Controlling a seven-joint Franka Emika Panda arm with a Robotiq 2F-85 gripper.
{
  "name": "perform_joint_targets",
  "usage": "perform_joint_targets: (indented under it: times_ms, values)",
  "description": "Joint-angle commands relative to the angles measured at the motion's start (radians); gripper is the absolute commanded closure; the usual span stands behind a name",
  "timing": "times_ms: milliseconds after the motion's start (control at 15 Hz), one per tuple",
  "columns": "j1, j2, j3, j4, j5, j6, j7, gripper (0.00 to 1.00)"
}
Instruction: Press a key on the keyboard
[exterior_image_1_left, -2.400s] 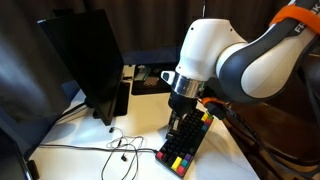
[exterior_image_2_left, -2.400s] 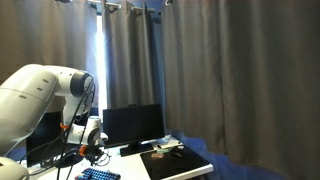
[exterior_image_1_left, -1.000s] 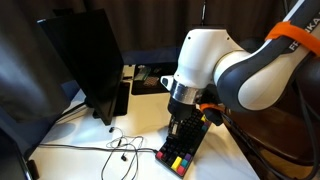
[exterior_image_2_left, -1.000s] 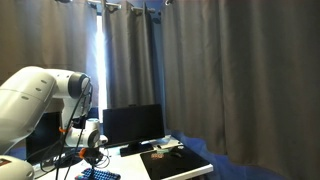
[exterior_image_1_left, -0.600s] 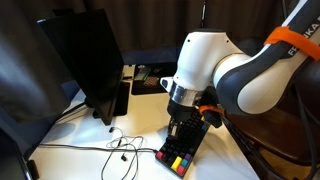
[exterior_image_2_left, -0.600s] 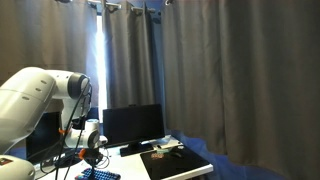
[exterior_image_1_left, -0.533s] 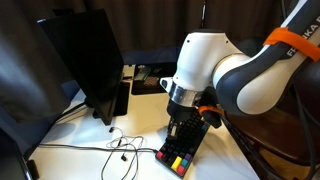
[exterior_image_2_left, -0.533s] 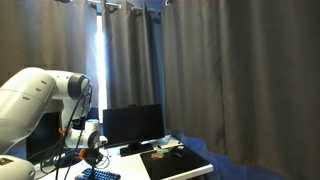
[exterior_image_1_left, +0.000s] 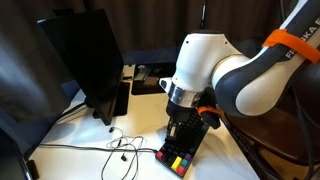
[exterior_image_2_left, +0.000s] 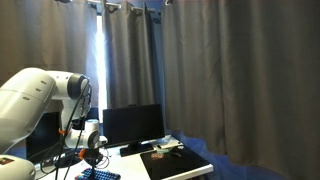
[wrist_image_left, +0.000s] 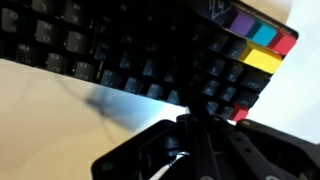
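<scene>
End effector (exterior_image_1_left: 179, 138) has its fingers pressed together and holds nothing. It points straight down over the keyboard (exterior_image_1_left: 183, 153), with the closed tip at the black keys near the middle of the board. The frames don't show whether it actually touches a key.

Wrist view: the end effector (wrist_image_left: 190, 120) comes in from the bottom edge and its dark, blurred body fills the lower right. The keyboard (wrist_image_left: 120, 55) runs diagonally across the top of the frame. Purple, blue, red and yellow keys sit at its right end, and the rest are black. Pale desk (wrist_image_left: 50, 90) shows below it.

Arm pose: the big white joint housing (exterior_image_1_left: 208, 55) sits directly above the end effector, with the wrist vertical. The grey link with the orange band (exterior_image_1_left: 292, 40) runs off to the upper right. In an exterior view the arm (exterior_image_2_left: 40, 95) arches in from the left, with the end effector (exterior_image_2_left: 92, 152) low near the frame bottom.

The keyboard lies on the white desk (exterior_image_1_left: 75, 150) near its front edge. Its coloured end faces the camera in an exterior view. A monitor (exterior_image_1_left: 85, 60) stands well apart on the same desk, and a thin cable (exterior_image_1_left: 120, 146) lies loose between them.
</scene>
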Motion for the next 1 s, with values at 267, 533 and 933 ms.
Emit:
perform_joint_targets:
  times_ms: [267,533,933]
  values:
    - [0.023,0.015,-0.021,0.023,-0.031,0.007,0.045,1.00]
    - [0.018,0.000,-0.018,0.016,-0.030,0.003,0.040,1.00]
    - [0.018,-0.024,-0.020,0.013,-0.033,-0.004,0.041,0.92]
